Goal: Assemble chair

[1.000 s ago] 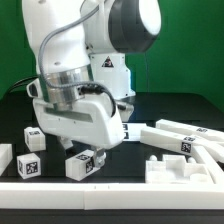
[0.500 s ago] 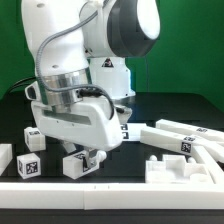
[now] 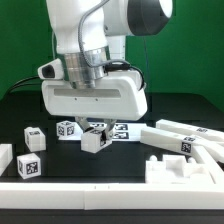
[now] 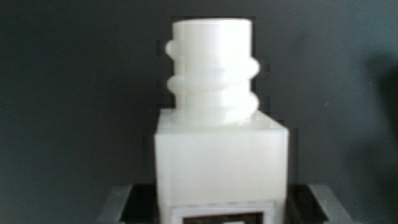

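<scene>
White plastic chair leg [image 4: 217, 140], clamped in gripper [image 3: 95, 131] near worktop centre; threaded peg points away, presumably for screwing into panel [image 3: 180, 170] at worktop's near edge.

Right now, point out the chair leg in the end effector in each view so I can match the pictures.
Exterior view: the chair leg sits in the end effector, slightly toward the exterior view's left of centre.
Wrist view: it fills the middle of the picture, seen lengthwise.
Shared landmark: the black table behind it.
</scene>
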You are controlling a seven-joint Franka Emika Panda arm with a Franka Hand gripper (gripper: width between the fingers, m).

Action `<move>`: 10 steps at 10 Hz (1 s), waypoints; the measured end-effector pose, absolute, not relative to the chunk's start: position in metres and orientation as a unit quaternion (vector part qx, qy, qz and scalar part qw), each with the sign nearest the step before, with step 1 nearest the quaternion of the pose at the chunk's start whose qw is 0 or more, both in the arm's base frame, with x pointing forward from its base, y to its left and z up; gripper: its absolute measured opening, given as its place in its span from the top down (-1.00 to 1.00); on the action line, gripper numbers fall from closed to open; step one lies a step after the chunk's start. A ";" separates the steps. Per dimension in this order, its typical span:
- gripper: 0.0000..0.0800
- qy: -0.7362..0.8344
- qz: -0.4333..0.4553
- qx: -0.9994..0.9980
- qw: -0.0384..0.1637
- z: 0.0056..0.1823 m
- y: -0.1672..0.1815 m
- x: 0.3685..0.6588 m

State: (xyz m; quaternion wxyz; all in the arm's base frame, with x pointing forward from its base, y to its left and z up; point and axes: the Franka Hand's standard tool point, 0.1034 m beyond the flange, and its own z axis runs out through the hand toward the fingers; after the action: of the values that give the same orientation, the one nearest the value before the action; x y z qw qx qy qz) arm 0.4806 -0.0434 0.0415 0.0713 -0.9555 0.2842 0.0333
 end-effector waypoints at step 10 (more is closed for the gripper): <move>0.29 0.192 0.026 -0.980 0.044 0.017 -0.049 0.429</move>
State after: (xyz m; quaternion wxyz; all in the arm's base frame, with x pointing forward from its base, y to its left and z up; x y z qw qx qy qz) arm 0.4293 -0.0485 0.0173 0.0444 -0.9800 0.1922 0.0261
